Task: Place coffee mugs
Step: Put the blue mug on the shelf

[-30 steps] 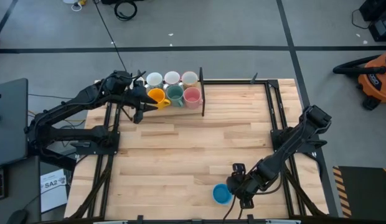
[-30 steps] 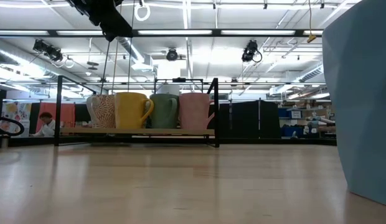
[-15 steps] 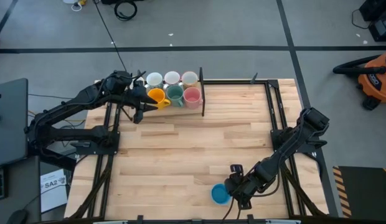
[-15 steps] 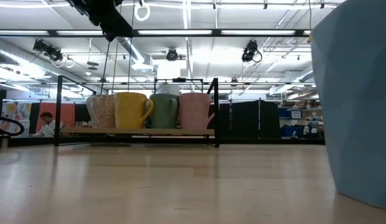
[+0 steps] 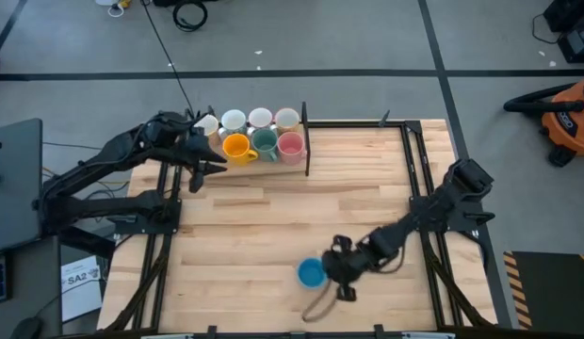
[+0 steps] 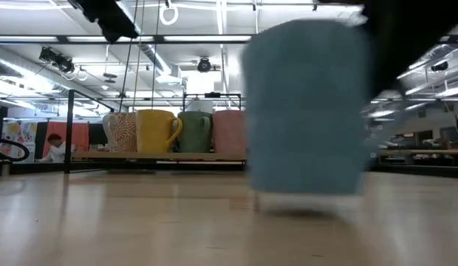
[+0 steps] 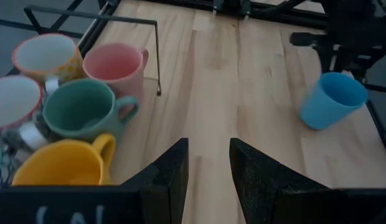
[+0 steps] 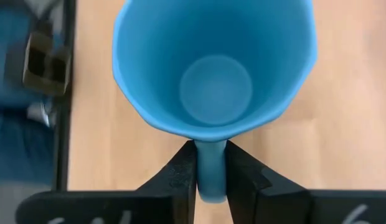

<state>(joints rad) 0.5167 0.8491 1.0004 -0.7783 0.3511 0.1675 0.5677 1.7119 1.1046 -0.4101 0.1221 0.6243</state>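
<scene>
Mugs (image 5: 264, 143) look unlettered; right gripper (image 8: 210, 180) pinches blue mug (image 8: 215, 62) handle.

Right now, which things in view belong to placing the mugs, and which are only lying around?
Belong to the job:
- blue mug, handle pinched by the right gripper
- orange mug, green mug, pink mug and four pale mugs in the rack
- left gripper, open beside the rack

Lying about:
- vacuum on the floor
- cable on the floor

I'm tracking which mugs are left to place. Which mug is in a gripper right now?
The light blue mug, alone near the table's front edge; the right gripper pinches its handle. The other mugs sit in the rack at the back, ungripped.
</scene>
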